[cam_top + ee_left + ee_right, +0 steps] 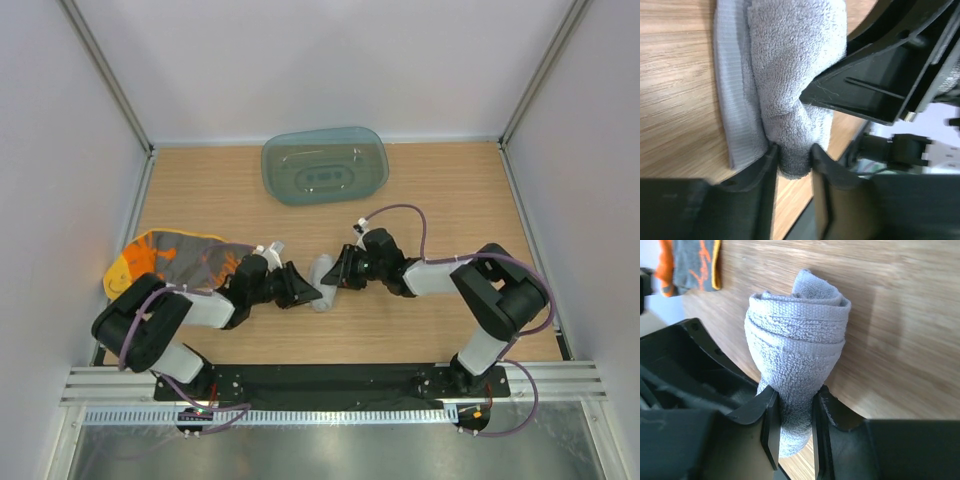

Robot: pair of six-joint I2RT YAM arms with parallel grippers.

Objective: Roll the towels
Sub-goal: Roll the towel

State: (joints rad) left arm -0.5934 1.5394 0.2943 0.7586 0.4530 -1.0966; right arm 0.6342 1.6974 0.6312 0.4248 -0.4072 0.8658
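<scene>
The grey towel (322, 283) lies rolled into a thick bundle on the wood table, between my two grippers. My left gripper (308, 290) comes at it from the left and my right gripper (336, 274) from the right. In the left wrist view the left gripper (794, 160) pinches one end of the grey towel (790, 75), with a flat hem edge lying beside the roll. In the right wrist view the right gripper (794, 412) squeezes the other end of the rolled grey towel (797, 340). The yellow-orange towel (165, 258) lies loose at the table's left edge.
A translucent teal tray (323, 165) sits at the back centre of the table. White walls with metal posts close in the left, right and back sides. The yellow-orange towel (690, 265) shows in the top left corner of the right wrist view.
</scene>
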